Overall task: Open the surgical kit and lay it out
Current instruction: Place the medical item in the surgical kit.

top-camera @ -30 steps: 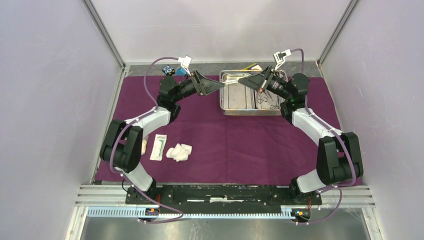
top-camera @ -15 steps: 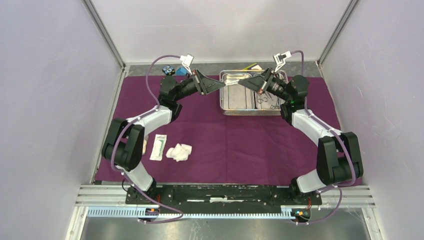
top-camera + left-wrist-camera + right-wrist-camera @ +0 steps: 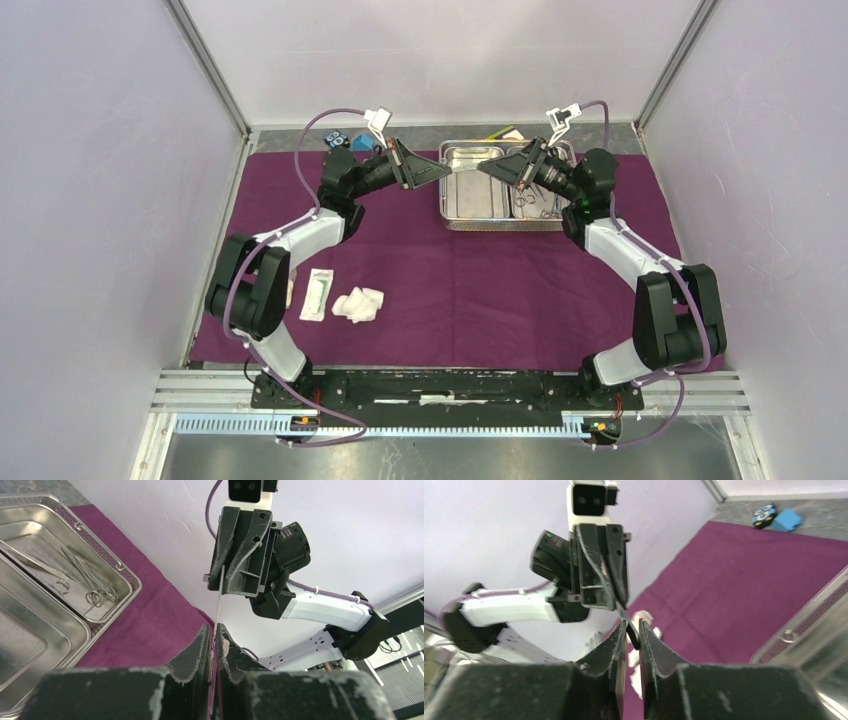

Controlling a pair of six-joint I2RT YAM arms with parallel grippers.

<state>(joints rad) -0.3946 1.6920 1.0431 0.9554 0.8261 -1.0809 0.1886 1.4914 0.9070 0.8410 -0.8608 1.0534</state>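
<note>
Above the steel tray (image 3: 500,226) a slim steel instrument (image 3: 463,167) spans between both grippers. My left gripper (image 3: 447,171) (image 3: 215,630) is shut on one end of the instrument (image 3: 219,595), which runs as a thin strip toward the other gripper. My right gripper (image 3: 480,166) (image 3: 633,625) has its jaws a narrow crack apart, with the instrument's dark tip (image 3: 631,636) lying loosely in the gap. More clamps (image 3: 535,198) (image 3: 90,582) lie in the tray's right compartment. White gauze (image 3: 358,304) and a flat white packet (image 3: 317,294) lie on the dark-purple cloth (image 3: 480,290).
Small blue and black blocks (image 3: 338,140) sit off the cloth's back left corner. A slim yellowish stick (image 3: 503,132) lies behind the tray. Enclosure walls stand close on the left, right and back. Another white wad (image 3: 290,292) lies beside the left arm's base link.
My left gripper has closed onto the instrument's free end. The right jaws have parted slightly. Both arms have barely shifted.
</note>
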